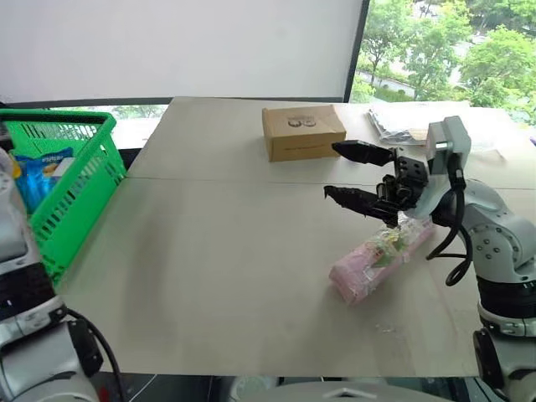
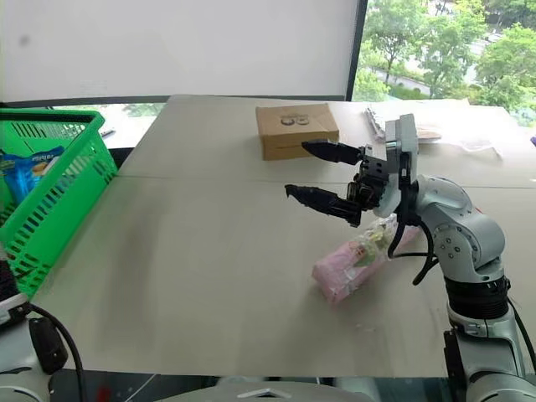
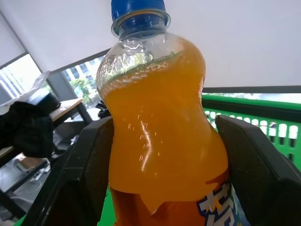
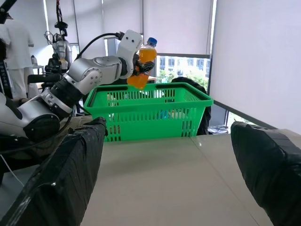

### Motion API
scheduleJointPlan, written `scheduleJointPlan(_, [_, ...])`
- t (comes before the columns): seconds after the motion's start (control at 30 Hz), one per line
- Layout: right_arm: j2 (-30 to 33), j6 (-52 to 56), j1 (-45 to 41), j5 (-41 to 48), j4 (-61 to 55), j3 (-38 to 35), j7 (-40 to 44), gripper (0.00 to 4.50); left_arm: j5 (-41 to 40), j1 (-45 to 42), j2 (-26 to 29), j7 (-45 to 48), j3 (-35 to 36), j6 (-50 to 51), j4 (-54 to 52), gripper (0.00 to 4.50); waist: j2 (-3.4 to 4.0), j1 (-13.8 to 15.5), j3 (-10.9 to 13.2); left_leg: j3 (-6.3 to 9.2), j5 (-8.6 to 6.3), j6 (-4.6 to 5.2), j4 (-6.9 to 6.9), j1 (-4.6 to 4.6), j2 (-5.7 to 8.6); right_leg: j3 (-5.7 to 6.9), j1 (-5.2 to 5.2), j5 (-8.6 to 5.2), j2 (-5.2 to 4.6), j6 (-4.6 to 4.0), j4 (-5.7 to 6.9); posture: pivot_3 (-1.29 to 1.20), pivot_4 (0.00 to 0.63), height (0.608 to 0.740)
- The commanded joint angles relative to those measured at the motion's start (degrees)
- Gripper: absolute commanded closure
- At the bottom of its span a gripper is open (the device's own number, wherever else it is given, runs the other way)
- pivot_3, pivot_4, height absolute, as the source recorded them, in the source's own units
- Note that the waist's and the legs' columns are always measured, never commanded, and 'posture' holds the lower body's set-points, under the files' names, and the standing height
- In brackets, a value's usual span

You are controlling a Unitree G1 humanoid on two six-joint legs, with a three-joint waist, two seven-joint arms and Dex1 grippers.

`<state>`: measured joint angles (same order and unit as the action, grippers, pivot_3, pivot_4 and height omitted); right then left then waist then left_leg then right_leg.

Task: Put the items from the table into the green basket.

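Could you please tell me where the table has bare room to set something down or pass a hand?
The widest free patch of the table runs from the green basket across to the pink pack, and up to the cardboard box. It is crowded on the right, where the open right gripper hovers over the pack, with papers behind.

Soft daylight from windows at twelve o'clock lights the bench [image 1: 251, 276] evenly, casting only faint shadows. Outdoor greenery at one o'clock glares bright. At the wrist, the orange bottle [image 3: 160, 127] glows backlit, while the near black fingers [image 4: 70, 174] blur out of focus.
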<state>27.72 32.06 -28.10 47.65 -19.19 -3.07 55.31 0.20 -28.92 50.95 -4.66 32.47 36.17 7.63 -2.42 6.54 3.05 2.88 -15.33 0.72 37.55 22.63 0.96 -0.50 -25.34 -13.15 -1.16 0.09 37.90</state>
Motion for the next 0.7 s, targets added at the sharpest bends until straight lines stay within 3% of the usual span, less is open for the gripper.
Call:
scheduleJointPlan(0.03, [0.1, -1.3, -1.4, -0.3, -0.6, -0.8, -0.4, 0.00, 0.6, -0.8, 2.0, 0.3, 1.6, -5.6, 1.9, 1.55, -0.16, 0.3, -0.1, 0.00, -0.05, 0.08, 0.00, 0.00, 0.00, 0.01, 0.00, 0.01, 0.00, -0.01, 0.00, 0.18, 0.000, 0.724])
scheduleJointPlan(0.07, [0.1, -1.3, -1.4, -0.5, -0.5, -0.8, -0.4, 0.00, 0.7, -0.4, 1.9, 0.4, 1.5, -6.2, 2.7, 1.55, -0.26, 0.5, -0.2, 0.01, -0.08, 0.13, 0.01, 0.00, 0.00, 0.01, 0.00, 0.02, -0.01, -0.02, 0.01, 0.17, 0.000, 0.724])
scheduleJointPlan(0.1, [0.2, -1.4, -1.3, -0.6, -0.5, -0.8, -0.4, 0.00, 0.8, -0.2, 1.9, 0.5, 1.4, -6.6, 3.4, 0.58, -0.34, 0.7, -0.2, 0.02, -0.08, 0.13, 0.04, 0.00, -0.01, 0.02, 0.00, 0.02, -0.01, -0.02, 0.04, 0.17, 0.000, 0.724])
scheduleJointPlan(0.17, [0.2, -1.5, -1.2, -0.9, -0.3, -0.8, -0.3, 0.00, 0.6, -0.1, 1.6, 0.1, 1.8, -6.8, 4.6, 0.09, -0.43, 0.7, -0.3, 0.05, -0.08, 0.14, 0.08, 0.00, -0.01, 0.06, 0.01, 0.03, -0.02, -0.04, 0.06, 0.17, 0.000, 0.724])
scheduleJointPlan(0.47, [1.3, -1.8, 0.4, -1.3, 0.3, -1.5, 0.5, 0.00, -2.6, -2.6, -1.3, 1.8, 1.5, -10.2, 5.1, 0.09, -0.43, 0.5, -0.5, 0.03, -0.08, 0.13, 0.13, -0.04, -0.08, 0.08, 0.01, 0.08, 0.02, -0.11, 0.19, 0.16, 0.000, 0.724])
scheduleJointPlan(0.6, [4.3, -3.3, 3.2, -4.8, 1.9, -2.4, 0.8, 0.00, -9.1, -4.0, -4.6, 11.4, -2.3, -12.0, -0.4, 0.09, -0.46, 0.8, -0.6, 0.08, -0.08, 0.14, 0.36, -0.01, -0.09, 0.17, 0.10, 0.10, 0.00, -0.12, 0.20, 0.16, 0.000, 0.724])
scheduleJointPlan(0.7, [10.1, -8.6, 6.8, -12.1, 4.7, -0.2, 6.0, 0.00, -16.4, -2.1, -6.1, 22.4, -5.1, -10.0, -5.6, 0.09, -0.32, 0.7, -0.7, 0.06, -0.11, 0.17, 0.62, 0.03, -0.08, 0.17, 0.20, 0.16, -0.04, -0.03, 0.20, 0.15, 0.000, 0.724])
